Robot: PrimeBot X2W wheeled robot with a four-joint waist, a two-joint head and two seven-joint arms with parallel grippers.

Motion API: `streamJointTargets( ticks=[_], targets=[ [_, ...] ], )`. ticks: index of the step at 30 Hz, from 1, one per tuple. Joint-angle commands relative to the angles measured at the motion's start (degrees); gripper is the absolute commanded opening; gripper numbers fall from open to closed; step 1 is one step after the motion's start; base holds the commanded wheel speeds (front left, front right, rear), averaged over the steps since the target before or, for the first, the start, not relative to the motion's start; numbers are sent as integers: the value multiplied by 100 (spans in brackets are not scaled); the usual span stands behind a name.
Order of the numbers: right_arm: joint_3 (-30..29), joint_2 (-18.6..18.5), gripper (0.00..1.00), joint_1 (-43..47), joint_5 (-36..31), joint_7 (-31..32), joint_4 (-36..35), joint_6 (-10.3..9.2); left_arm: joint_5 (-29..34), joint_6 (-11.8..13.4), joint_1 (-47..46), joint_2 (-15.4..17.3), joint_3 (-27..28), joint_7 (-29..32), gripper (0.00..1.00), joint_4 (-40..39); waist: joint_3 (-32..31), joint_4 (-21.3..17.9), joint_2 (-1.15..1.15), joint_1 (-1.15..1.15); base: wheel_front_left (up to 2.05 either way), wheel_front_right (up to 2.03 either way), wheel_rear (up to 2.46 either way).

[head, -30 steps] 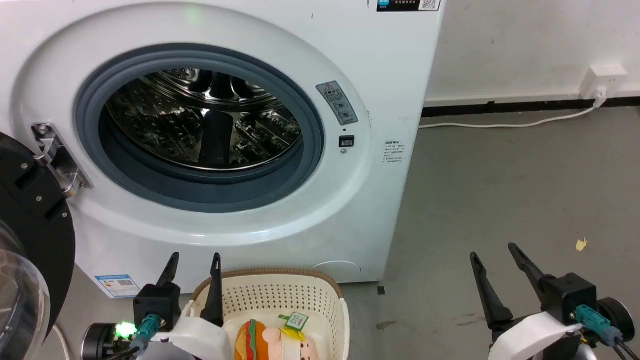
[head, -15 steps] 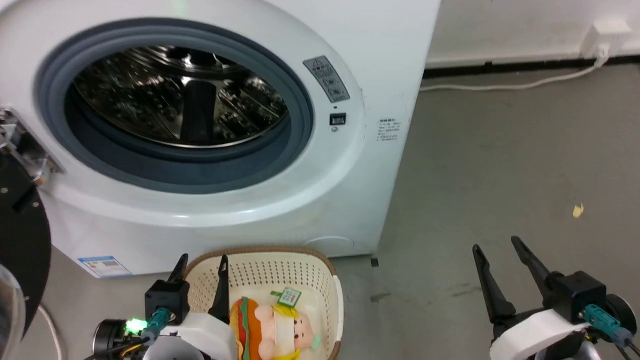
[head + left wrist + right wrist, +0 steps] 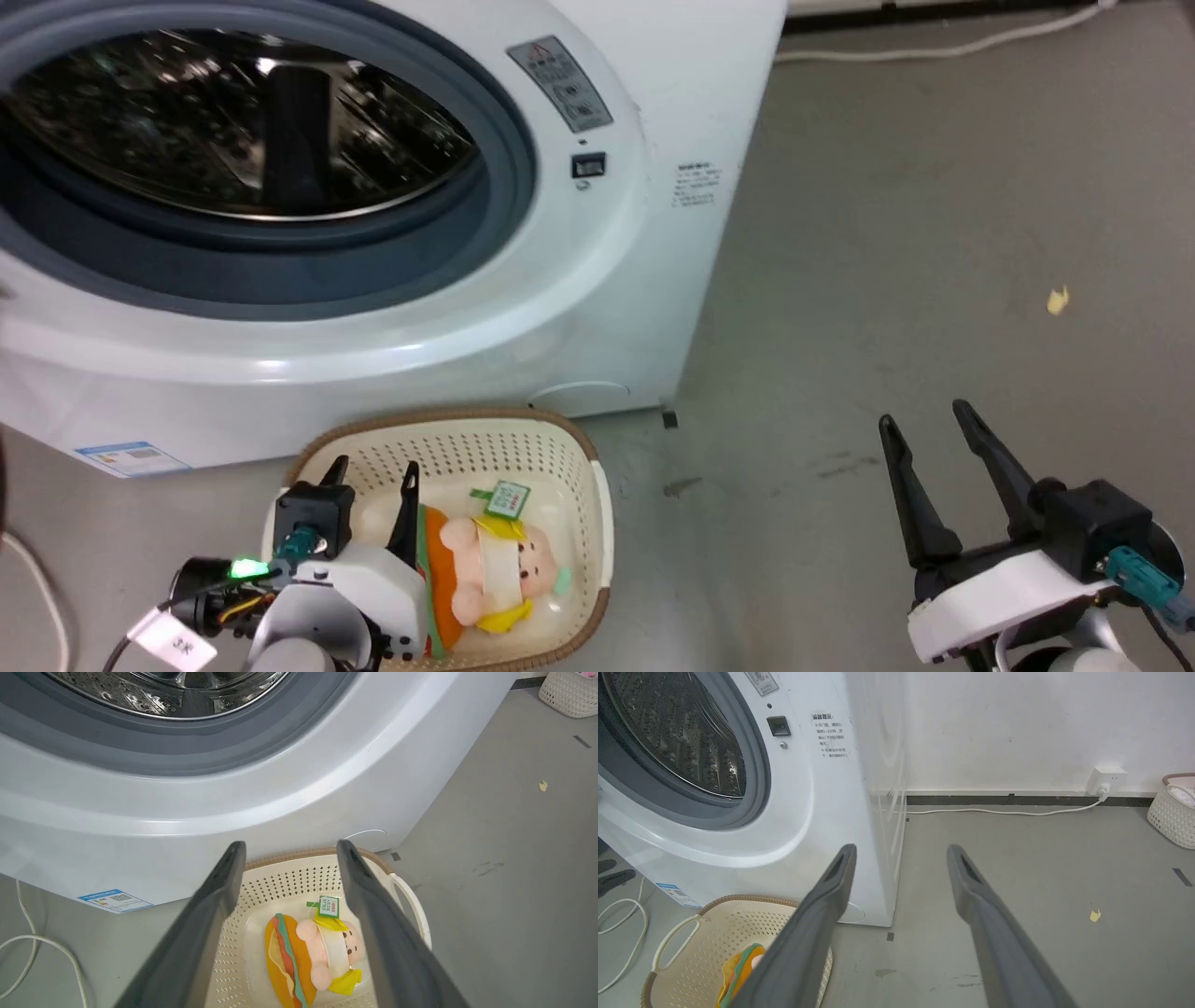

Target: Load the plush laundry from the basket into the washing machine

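Inside the basket (image 3: 467, 453), on its smooth bottom, find the plush laundry (image 3: 485, 569) lying on its side, hamburger part (image 3: 431, 579) toward the basket's left wall, face toward its right wall, green tag (image 3: 504, 497) toward the wall nearest the washing machine (image 3: 597, 308). Note the left gripper (image 3: 375, 464) held over the basket's left half, fingers spread wide with nothing between them, tips not yet down at the toy. Leave the right gripper (image 3: 922, 414) hanging well to the right of the basket over bare floor (image 3: 887, 233), likewise spread and empty.

Treat the step in hand, by all appearances, as the reach down for the pick. Shift slightly toward the basket's middle first, to straddle the doll at the white band (image 3: 493, 569) rather than at the bulky hamburger part. Lower straight into the basket, keeping both fingers inside the brown rim (image 3: 448, 413) and clear of the walls. Go deep enough to take soft stuffing between the pads, not merely the tag or the hood's edge, yet stop short of scraping the basket's bottom. Close gently but fully; expect squashing and some give. Lift straight up out of the basket before swinging toward the porthole (image 3: 509, 177) above and beyond the basket's far wall, watching for the light basket rising with the toy
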Motion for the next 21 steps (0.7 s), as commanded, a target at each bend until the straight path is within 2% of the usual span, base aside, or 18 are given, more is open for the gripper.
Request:
streamJointTargets(
  ticks=[1,11,21],
  targets=[
    [30,-1,100,-133,88,-68,-57,-2,-55,-50,-188,81,-26,22,100,171,178,-123,0,-1,0,0,0],
    [130,-1,100,-292,398,-188,-134,-2,-252,-193,-651,471,-119,253,100,899,734,-456,0,-1,0,0,0],
    [280,-2,100,-366,643,-307,-234,-3,-477,-265,-1061,804,-390,1022,100,1593,1284,-702,0,-1,0,0,0]
  ],
)
